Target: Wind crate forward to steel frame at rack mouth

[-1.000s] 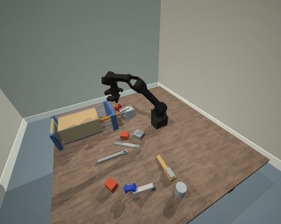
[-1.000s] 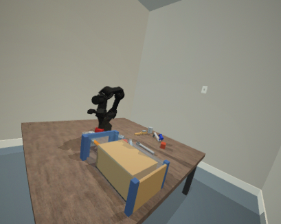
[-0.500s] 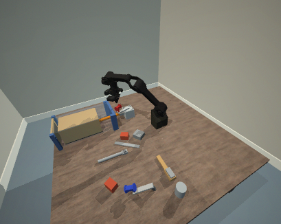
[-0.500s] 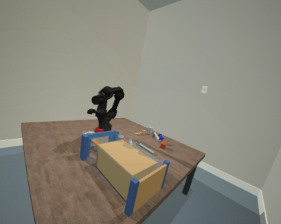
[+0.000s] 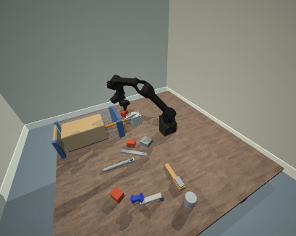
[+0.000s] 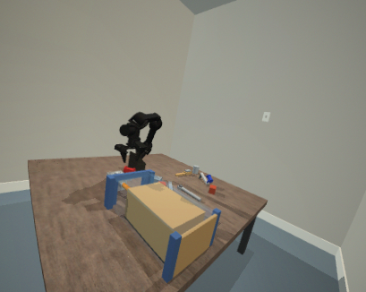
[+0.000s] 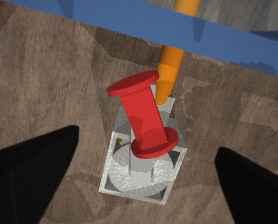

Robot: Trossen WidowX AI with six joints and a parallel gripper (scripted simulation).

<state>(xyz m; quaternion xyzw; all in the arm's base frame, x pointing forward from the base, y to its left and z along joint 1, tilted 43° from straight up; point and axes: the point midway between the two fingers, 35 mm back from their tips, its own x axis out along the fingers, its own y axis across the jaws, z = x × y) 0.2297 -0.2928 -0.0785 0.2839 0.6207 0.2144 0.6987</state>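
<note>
The tan crate (image 5: 85,132) (image 6: 160,203) sits flat in the clear-panelled cubby, with a gap between its front and the blue steel frame (image 5: 116,121) (image 6: 110,193) (image 7: 115,22). An orange strap (image 5: 113,124) (image 7: 171,67) runs from it to the grey winch (image 5: 137,119) (image 7: 107,181). The crank handle lies across the winch top; its red knob (image 5: 124,114) (image 6: 129,169) (image 7: 144,116) is on the frame side. Its key is hidden. My gripper (image 5: 125,109) (image 7: 148,143) is open and empty, above the knob, with fingertips wide on either side in the wrist view. Contact is not visible.
A red block (image 5: 131,143), a grey block (image 5: 146,141), a flat bar (image 5: 134,153) and a wrench-like tool (image 5: 119,164) lie near the cubby. Farther off are a blue-knobbed crank (image 5: 151,198), another red block (image 5: 117,195), a wooden-handled tool (image 5: 174,176) and a grey cylinder (image 5: 190,200).
</note>
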